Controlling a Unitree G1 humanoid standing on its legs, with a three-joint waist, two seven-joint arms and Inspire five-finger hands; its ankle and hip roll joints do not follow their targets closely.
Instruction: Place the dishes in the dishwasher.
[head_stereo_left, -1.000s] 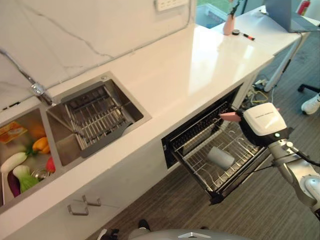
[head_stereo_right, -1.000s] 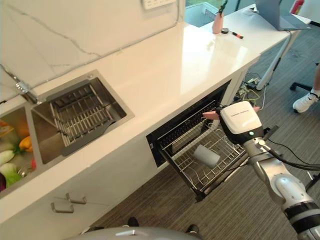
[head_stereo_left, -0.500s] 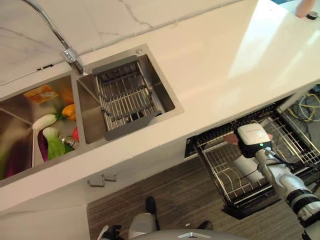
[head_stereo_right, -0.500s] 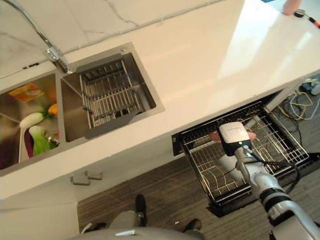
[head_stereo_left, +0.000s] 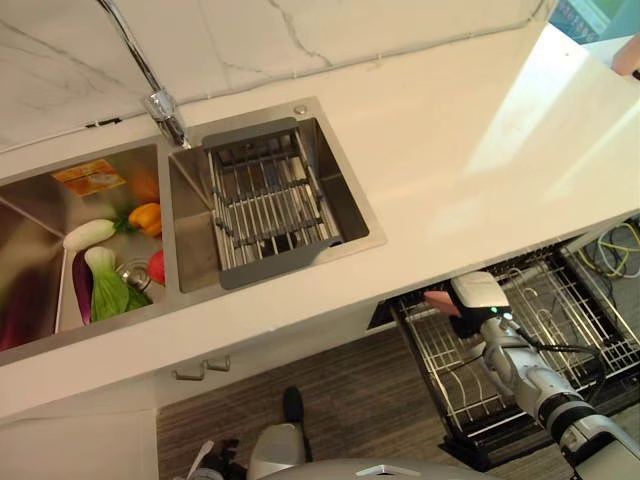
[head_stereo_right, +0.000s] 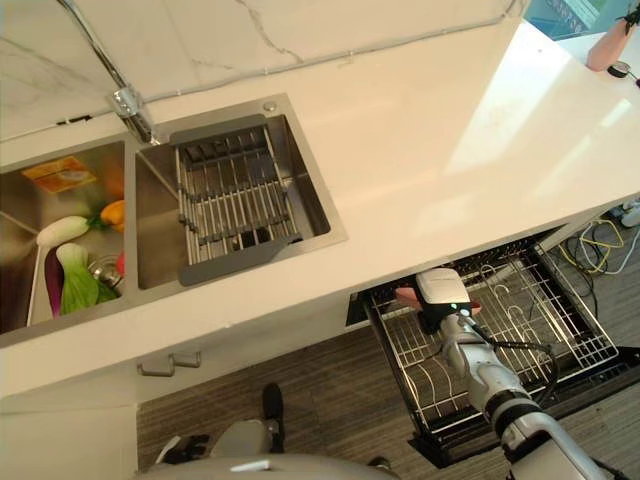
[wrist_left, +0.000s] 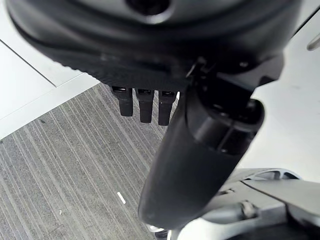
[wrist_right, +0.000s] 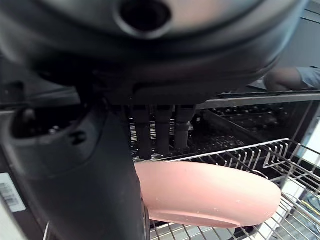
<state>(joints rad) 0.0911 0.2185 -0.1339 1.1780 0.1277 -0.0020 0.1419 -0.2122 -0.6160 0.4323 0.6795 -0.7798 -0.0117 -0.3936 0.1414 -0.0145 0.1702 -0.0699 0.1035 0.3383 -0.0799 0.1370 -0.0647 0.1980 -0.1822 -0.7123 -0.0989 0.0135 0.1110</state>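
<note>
Pink plate (wrist_right: 210, 195): pinched between thumb and fingers of right hand (wrist_right: 100, 165), over dishwasher rack (head_stereo_right: 560, 330) near its back-left corner. Left hand (wrist_left: 200, 150): fingers straight, relaxed, above floor.

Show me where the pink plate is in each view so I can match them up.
Left eye view: pink plate, lower right, at the right hand over the dishwasher rack.
Right eye view: plate, right of centre, same rack.
Right wrist view: plate past the fingers.
Left wrist view: floor past the left hand.
Shared landmark: the rack.
</note>
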